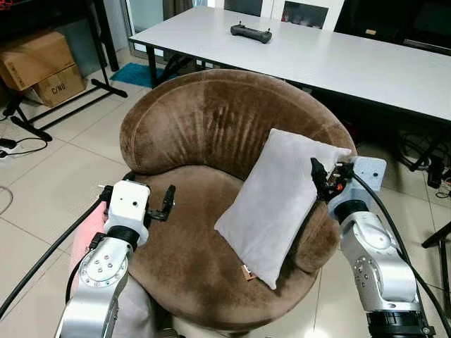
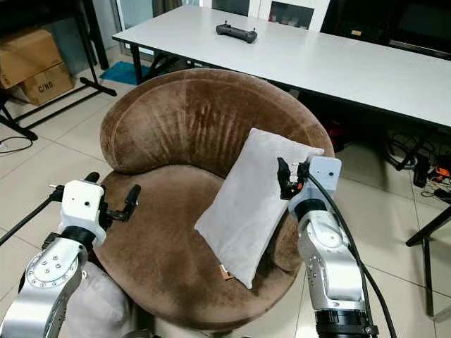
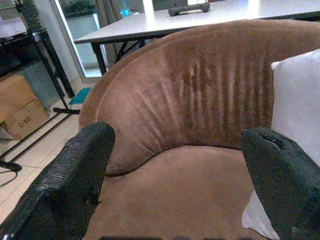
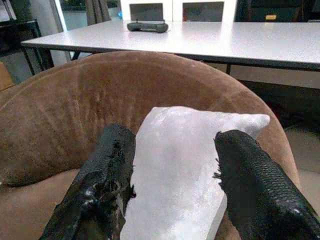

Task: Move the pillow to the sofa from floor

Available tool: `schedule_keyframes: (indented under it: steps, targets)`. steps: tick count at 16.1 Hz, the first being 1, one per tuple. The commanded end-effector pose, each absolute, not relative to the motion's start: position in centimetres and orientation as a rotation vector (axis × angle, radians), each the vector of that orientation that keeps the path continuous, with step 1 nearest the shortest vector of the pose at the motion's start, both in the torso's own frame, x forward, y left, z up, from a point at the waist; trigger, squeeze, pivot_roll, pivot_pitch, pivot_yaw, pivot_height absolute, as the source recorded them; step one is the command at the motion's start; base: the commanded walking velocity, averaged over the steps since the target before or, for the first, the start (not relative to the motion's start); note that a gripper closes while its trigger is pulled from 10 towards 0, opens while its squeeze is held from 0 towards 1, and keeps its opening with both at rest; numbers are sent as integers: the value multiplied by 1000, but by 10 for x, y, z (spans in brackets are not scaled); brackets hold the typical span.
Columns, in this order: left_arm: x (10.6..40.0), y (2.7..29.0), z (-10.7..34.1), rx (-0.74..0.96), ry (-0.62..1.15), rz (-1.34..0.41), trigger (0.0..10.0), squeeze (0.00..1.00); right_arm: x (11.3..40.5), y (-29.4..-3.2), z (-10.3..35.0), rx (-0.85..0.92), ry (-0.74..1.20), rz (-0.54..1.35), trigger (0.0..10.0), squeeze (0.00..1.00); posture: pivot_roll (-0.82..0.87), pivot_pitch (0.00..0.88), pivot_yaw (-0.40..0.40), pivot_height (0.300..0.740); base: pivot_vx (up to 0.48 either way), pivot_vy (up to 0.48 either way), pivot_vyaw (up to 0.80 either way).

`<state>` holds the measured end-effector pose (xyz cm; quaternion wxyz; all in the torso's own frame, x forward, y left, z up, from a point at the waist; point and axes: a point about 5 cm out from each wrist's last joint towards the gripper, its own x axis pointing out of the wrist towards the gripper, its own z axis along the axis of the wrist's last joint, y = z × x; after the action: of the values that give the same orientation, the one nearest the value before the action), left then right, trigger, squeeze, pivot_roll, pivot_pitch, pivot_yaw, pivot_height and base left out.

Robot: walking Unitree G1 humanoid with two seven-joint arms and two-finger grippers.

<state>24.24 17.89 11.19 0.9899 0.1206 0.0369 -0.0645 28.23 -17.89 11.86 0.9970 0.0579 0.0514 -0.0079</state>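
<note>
Nearest to the head camera, two silver arms are reaching forward over the front of a round brown velvet sofa (image 1: 211, 141). On the robot's left, the left gripper (image 1: 166, 204) is hovering over the seat near its front edge, its two black fingers (image 3: 75, 185) standing wide apart with nothing between them. On the robot's right, the right gripper (image 2: 283, 179) is sitting at the upper right edge of the pillow (image 1: 271, 204); its fingers (image 4: 105, 180) are spread apart, with the pillow's top corner showing between them, and they are not clamping it. That pale grey pillow is lying on the sofa's seat, tilted, its upper end leaning against the backrest and right armrest and its lower corner pointing toward the front of the seat. Behind the sofa, a long white table (image 1: 338, 63) is standing with a black controller (image 1: 251, 32) on it. Farther left, cardboard boxes (image 1: 42, 63) are sitting on the tiled floor (image 1: 42, 183).
</note>
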Motion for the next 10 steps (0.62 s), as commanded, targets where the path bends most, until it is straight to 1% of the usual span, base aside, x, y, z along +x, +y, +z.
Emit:
schedule_keyframes:
  steps: [1,7,10]
  targets:
    - [244,177,112,248,70,-144,10000,0,279,-182,115,113,132,-24,10000,0,35,0,-32,740,0,0,0]
    - [243,179,112,250,73,-146,10000,0,278,-178,111,98,157,4,10000,0,37,0,-35,740,0,0,0]
    - [242,180,111,252,75,-142,10000,0,278,-178,109,104,172,10,10000,0,38,0,-37,740,-246,0,0]
